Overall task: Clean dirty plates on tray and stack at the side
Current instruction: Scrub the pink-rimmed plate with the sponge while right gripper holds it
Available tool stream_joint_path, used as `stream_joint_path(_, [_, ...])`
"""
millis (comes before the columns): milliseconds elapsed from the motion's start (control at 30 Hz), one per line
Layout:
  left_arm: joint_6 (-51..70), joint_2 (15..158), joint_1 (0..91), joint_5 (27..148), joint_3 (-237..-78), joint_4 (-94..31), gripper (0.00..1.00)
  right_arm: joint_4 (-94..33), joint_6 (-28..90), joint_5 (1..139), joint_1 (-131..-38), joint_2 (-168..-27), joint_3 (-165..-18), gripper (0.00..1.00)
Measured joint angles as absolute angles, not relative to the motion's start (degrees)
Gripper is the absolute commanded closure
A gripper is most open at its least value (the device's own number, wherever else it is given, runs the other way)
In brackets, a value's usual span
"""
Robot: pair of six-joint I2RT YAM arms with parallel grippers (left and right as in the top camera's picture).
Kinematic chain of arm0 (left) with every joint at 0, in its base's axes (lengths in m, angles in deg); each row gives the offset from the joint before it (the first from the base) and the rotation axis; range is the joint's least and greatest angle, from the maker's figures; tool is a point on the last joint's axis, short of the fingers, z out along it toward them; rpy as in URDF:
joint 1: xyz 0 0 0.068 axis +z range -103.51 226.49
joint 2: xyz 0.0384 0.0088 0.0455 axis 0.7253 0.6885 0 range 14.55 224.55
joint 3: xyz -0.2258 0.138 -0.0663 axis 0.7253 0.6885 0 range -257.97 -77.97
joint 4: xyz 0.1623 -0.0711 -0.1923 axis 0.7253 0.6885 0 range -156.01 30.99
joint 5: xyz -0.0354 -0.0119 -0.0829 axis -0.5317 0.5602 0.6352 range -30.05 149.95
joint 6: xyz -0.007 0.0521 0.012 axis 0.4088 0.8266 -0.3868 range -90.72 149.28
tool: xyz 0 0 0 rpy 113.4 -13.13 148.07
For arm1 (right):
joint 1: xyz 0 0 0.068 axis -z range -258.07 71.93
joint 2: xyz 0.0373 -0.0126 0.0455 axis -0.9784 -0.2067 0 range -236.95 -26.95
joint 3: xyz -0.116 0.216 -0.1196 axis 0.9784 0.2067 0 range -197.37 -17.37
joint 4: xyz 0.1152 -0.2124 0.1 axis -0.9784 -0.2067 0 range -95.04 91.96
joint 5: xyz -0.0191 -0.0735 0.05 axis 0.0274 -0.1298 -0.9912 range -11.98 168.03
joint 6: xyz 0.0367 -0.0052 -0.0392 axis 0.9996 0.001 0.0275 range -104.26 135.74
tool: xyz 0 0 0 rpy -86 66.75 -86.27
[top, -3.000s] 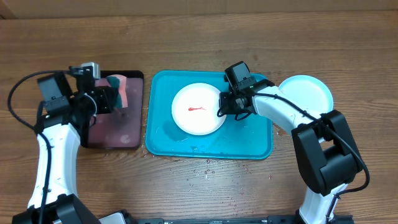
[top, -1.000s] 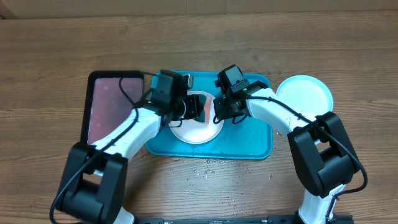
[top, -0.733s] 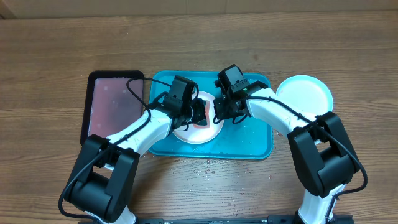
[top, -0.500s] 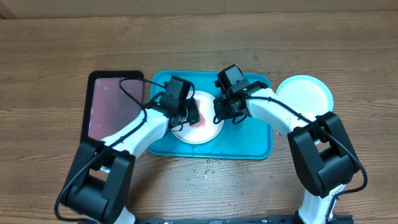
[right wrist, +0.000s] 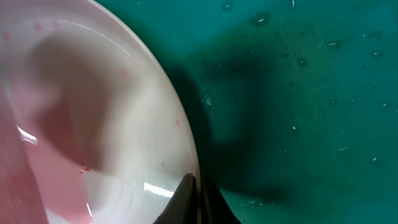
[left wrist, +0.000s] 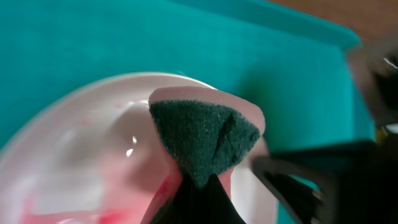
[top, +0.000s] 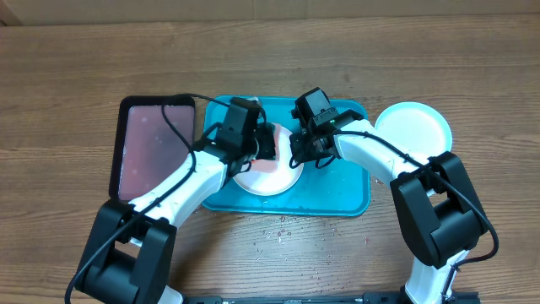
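Observation:
A white plate (top: 268, 176) with red smears lies in the turquoise tray (top: 337, 196). My left gripper (top: 263, 149) is shut on a pink sponge with a dark green face (left wrist: 202, 134) and presses it on the plate (left wrist: 74, 155), where red is smeared. My right gripper (top: 295, 150) is shut on the plate's right rim (right wrist: 186, 180), one finger inside and one outside. A light blue plate (top: 415, 125) lies on the table right of the tray. The yellow-green rimmed plate is out of view.
A black-rimmed tray with a pinkish inside (top: 152, 150) lies left of the turquoise tray. Water drops dot the wood (top: 283, 232) in front of the tray. The tray floor is wet (right wrist: 311, 93).
My left arm has carried the sponge from the black tray to the white plate and rubs it there, spreading the red mark. My right gripper has stayed on the plate's rim.

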State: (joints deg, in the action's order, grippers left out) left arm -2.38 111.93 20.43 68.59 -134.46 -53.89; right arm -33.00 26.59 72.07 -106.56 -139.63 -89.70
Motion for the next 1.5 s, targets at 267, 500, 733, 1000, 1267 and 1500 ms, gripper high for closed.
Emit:
stream_joint_path(267, [-3.37,114.45,19.2,70.52,-134.46,-53.87,0.96,-33.0,26.61,72.07,-106.58,-139.63,-89.7,0.96])
stream_joint_path(500, [-5.31,117.2,20.14,70.47,-134.48,-53.56,0.96,-33.04,26.59,72.07,-106.58,-139.63,-89.7,0.96])
stream_joint_path(733, [-5.25,113.92,23.38,65.53,-134.48,-45.26,0.96,-33.06,26.59,72.05,-106.6,-139.63,-89.7,0.96])
stream_joint_path(1000, [-2.88,112.48,24.4,60.79,-134.46,-43.27,0.96,-33.11,26.61,72.05,-106.6,-139.63,-89.72,0.96])
stream_joint_path(1267, [-0.76,112.46,23.46,70.34,-134.48,-51.05,0.96,-33.13,26.59,72.05,-106.6,-139.63,-89.74,0.96])
stream_joint_path(1500, [-5.38,112.5,20.51,71.13,-134.48,-52.82,0.96,-33.13,26.59,72.05,-106.6,-139.63,-89.74,0.96])
